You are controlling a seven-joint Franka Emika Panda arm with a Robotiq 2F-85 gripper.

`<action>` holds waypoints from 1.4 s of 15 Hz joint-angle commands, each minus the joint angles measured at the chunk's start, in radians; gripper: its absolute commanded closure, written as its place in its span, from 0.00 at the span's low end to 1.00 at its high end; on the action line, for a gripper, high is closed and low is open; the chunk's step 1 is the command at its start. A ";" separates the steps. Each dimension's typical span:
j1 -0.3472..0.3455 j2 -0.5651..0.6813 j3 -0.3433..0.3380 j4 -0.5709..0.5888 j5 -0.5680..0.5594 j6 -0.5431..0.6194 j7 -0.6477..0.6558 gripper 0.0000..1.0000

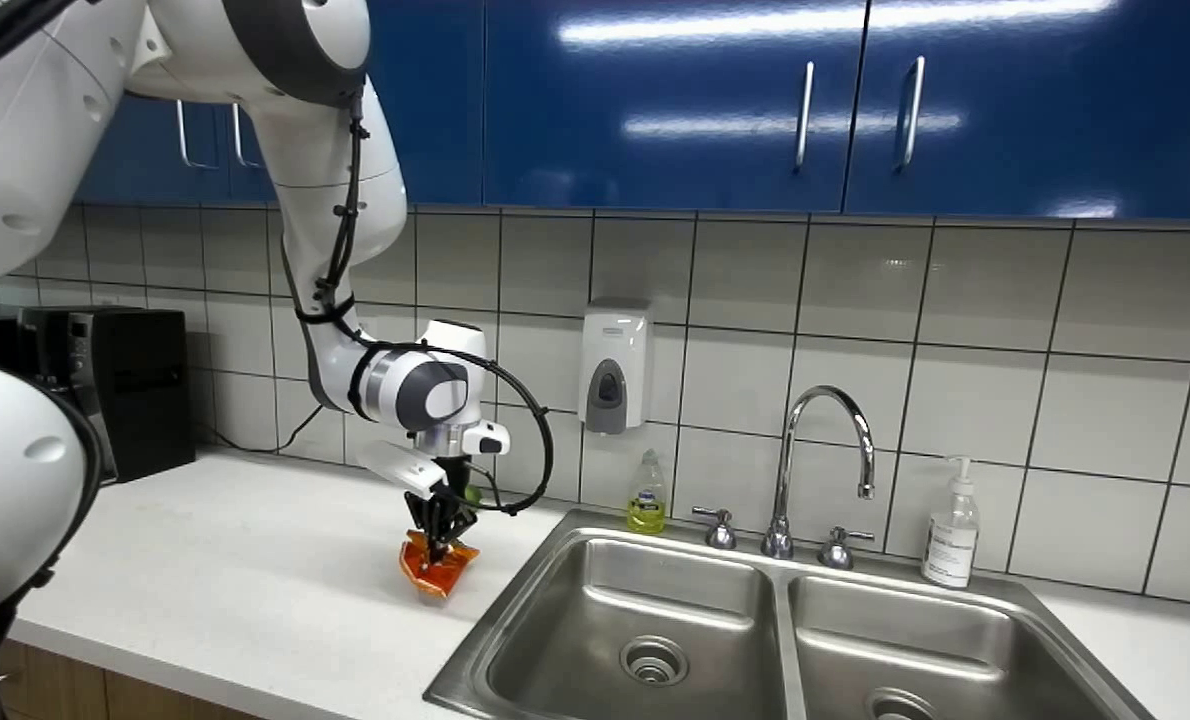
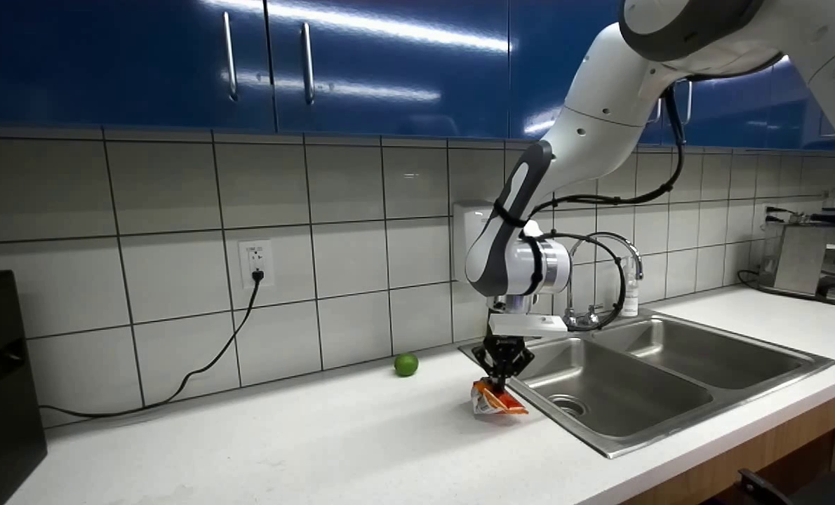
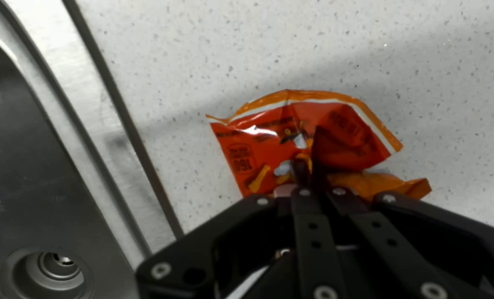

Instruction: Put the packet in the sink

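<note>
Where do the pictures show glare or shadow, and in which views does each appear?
Both exterior views: long white reflections on the glossy blue cabinets; wrist view: a bright highlight on the packet, a soft shadow band across the speckled countertop, and heavy shade where the pincer meets the packet.

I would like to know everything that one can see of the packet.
The packet is a glossy wrapper, seemingly plastic film, red and orange with some white, printed with dark lettering and, upside down in the wrist view, the number 160. It is crumpled and folded, pinched between the jaws. It is over the counter, beside the sink; whether its underside touches the counter, I cannot tell.
</note>
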 commanded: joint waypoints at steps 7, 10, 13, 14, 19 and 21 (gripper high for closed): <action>0.002 -0.105 -0.005 -0.030 -0.033 -0.017 0.059 1.00; -0.003 -0.123 -0.008 -0.037 -0.031 -0.016 0.062 1.00; -0.015 -0.142 -0.019 -0.046 -0.027 -0.014 0.059 1.00; -0.022 -0.148 -0.023 -0.049 -0.025 -0.014 0.056 1.00; -0.077 -0.190 -0.055 -0.071 -0.013 -0.018 0.037 1.00; -0.106 -0.204 -0.070 -0.079 -0.006 -0.020 0.028 1.00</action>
